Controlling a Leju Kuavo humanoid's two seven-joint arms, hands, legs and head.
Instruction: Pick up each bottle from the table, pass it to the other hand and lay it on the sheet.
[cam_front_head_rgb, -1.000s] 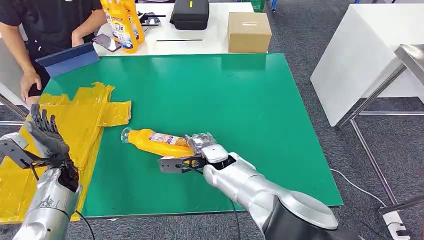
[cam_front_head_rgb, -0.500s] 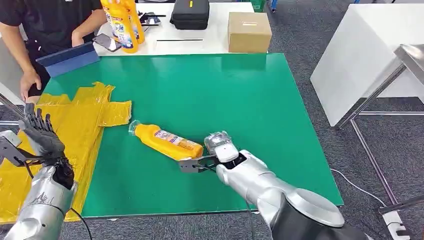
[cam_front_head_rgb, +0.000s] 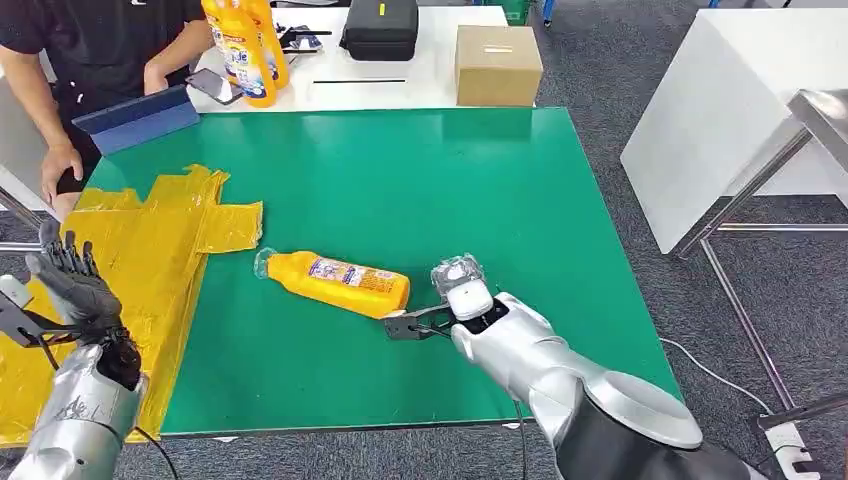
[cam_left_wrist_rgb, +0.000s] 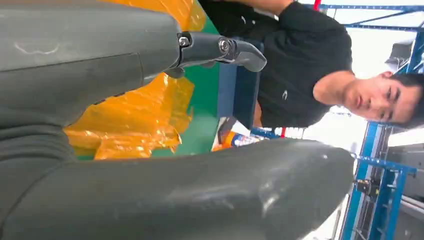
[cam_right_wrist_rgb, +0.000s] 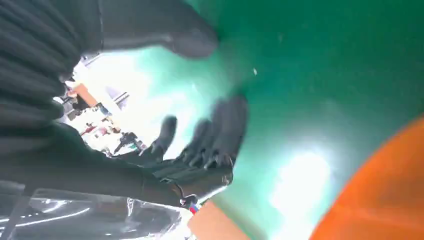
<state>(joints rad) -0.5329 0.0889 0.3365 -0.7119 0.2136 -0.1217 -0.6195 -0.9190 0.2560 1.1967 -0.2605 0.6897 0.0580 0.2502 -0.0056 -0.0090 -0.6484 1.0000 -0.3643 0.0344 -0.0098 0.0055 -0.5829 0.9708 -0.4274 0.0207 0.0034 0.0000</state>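
Rolled and released since the earlier frames, the orange bottle (cam_front_head_rgb: 335, 283) is shown lengthwise just beside the empty, spread right hand (cam_front_head_rgb: 461, 287), the raised, spread left hand (cam_front_head_rgb: 70, 280) well apart.

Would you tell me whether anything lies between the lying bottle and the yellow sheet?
Nothing visible does. Only bare green table separates the bottle from the sheet, whose nearest flap lies just past the bottle's cap.
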